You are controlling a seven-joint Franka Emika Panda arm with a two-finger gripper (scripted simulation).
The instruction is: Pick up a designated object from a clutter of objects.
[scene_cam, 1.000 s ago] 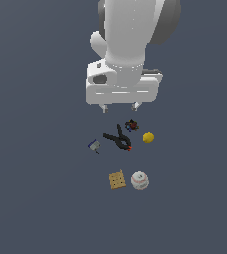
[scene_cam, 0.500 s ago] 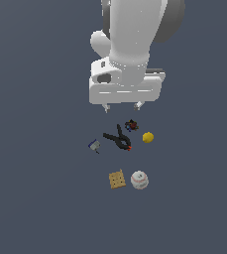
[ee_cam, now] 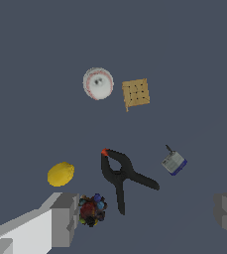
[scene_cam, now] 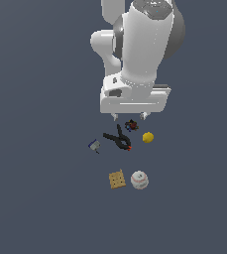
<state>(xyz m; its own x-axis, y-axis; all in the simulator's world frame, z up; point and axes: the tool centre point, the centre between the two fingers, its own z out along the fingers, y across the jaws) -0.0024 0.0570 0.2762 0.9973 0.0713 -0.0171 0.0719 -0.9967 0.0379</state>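
So I've got the gripper [scene_cam: 129,118] hanging above the pile with its two fingers spread wide apart and nothing between them; in the wrist view one finger [ee_cam: 63,218] sits right beside the dark multicoloured bit [ee_cam: 91,210] and the other is way off at the frame edge.

The target, the yellow lump [scene_cam: 147,137], lies on the floor toward the exterior view's right of the cluster, just beside the multicoloured bit and near the red tip of the black clamp [scene_cam: 119,139]; it's not under the fingers as far as I can judge, more off to one side of them.

What worries me: if I drop straight down from here, I reckon I land on the multicoloured bit or the clamp handle instead; a finger could also clip the lump and, being roundish, it'll probably roll away; the clamp is close enough that a wide-open approach might snag it and drag it along.

The baseball [scene_cam: 139,179], the tan dotted square [scene_cam: 117,179] and the little blue-grey piece [scene_cam: 94,145] sit well apart from the lump, so I'm not fussed about those.
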